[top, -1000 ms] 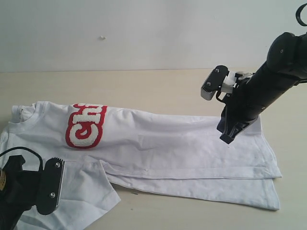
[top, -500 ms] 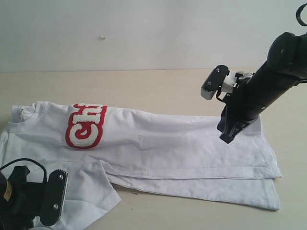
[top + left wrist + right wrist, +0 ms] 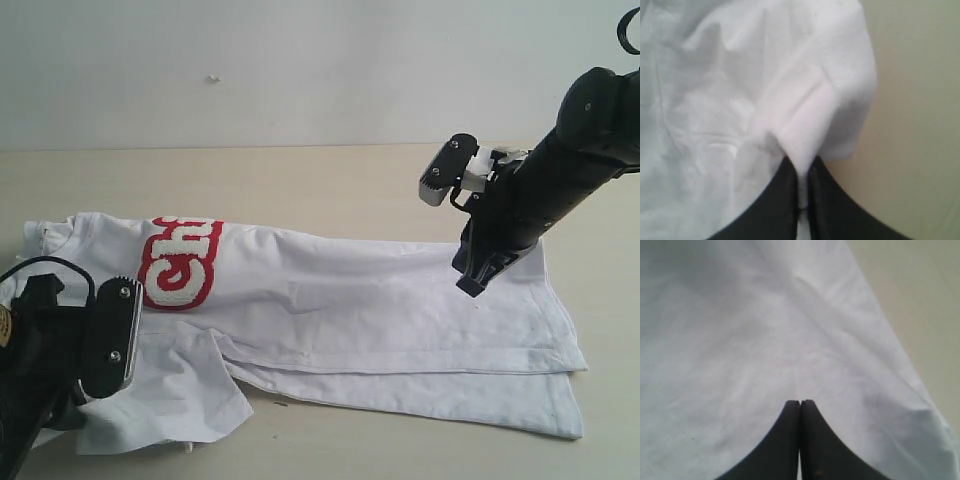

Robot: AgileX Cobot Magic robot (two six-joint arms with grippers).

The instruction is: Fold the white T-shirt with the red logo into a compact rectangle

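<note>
The counter (image 3: 330,180) is a smooth, pale beige surface running back to a white wall (image 3: 300,60). 1 garment lies on it: the white T-shirt (image 3: 380,300), stretched sideways and folded lengthwise, 2 layers stepped along the near edge. Its collar end lies left, its hem (image 3: 565,370) right. The red logo (image 3: 180,275) faces up, partly folded under. The near sleeve (image 3: 190,400) is bunched.

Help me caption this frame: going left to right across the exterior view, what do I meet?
left gripper → red logo → right gripper; the white T-shirt spans the whole stretch, so it has no single place.
</note>
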